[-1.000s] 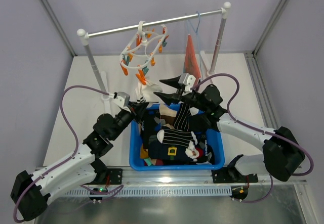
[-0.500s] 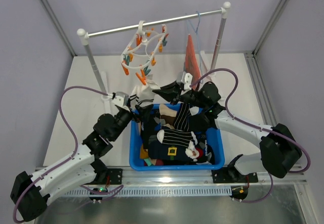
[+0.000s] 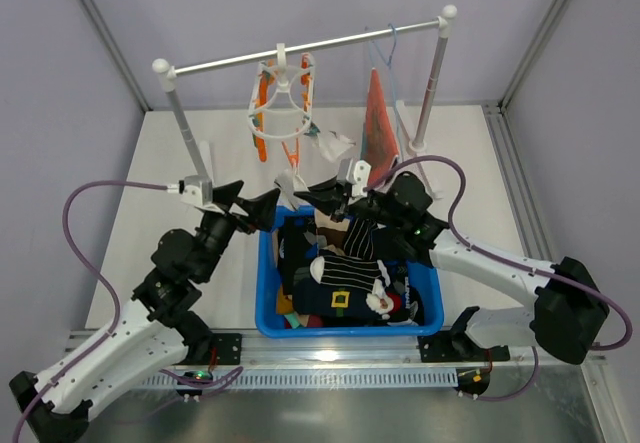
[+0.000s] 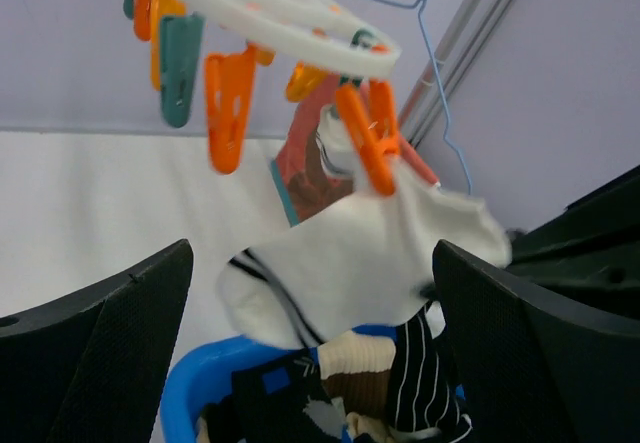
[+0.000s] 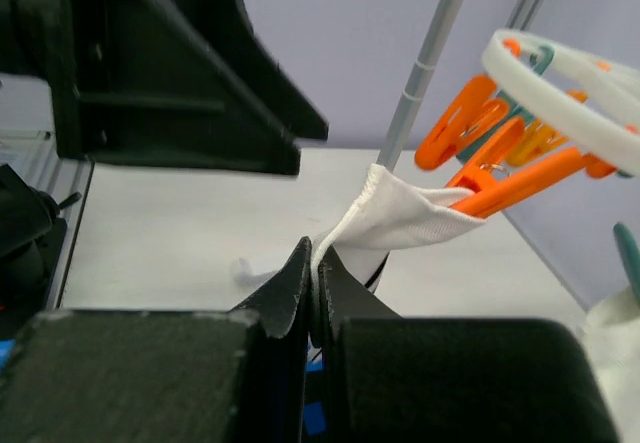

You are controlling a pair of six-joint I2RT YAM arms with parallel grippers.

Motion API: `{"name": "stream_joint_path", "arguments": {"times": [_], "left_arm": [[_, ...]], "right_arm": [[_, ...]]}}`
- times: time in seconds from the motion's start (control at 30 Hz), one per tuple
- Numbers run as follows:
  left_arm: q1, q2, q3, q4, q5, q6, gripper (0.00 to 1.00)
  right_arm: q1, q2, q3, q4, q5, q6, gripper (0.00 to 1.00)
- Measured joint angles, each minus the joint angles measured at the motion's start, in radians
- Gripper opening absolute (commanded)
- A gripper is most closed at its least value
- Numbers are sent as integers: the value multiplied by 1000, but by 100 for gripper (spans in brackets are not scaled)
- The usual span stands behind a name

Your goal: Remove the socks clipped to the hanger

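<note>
The white oval hanger hangs from the rail with orange and teal pegs around it; its ring fills the top of the left wrist view. One orange peg still clips a white sock with thin black stripes, above the basket's back edge. My right gripper is shut on that sock's edge, just below the peg. In the top view it sits beside the sock. My left gripper is open to the sock's left, holding nothing. Another white sock piece hangs nearby.
A blue basket holding several socks sits between the arms. The rail rests on two posts. An orange cloth on a pale-blue wire hanger hangs at the right.
My left gripper opened and drew back to the left, away from the sock. My right gripper shut on the white sock. The hanger swung back to hang straighter.
</note>
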Motion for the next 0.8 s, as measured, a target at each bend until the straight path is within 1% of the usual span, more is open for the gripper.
{"name": "stream_joint_path", "arguments": {"times": [0.07,0.1,0.23,0.4,0.47,0.6,0.7,0.8], "left_arm": [[0,55,84,-23,-7,-6,100],[0,65,99,-25,-8,-7,99],[0,170,237,-94,-18,-10,100],[0,317,406,-192,-40,-9,95],[0,361,442,-229,-61,-9,91],[0,430,472,-295,-103,-13,88],[0,449,472,-340,-132,-19,86],[0,450,473,-351,-148,-22,83]], "right_arm": [[13,31,1,-24,22,-19,4],[17,43,1,-35,31,-26,4],[30,97,26,-75,64,-55,4],[42,126,60,-95,88,-77,4],[45,135,68,-96,95,-82,4],[51,159,87,-105,113,-98,4],[53,170,94,-121,127,-104,4],[53,172,96,-128,136,-109,4]]}}
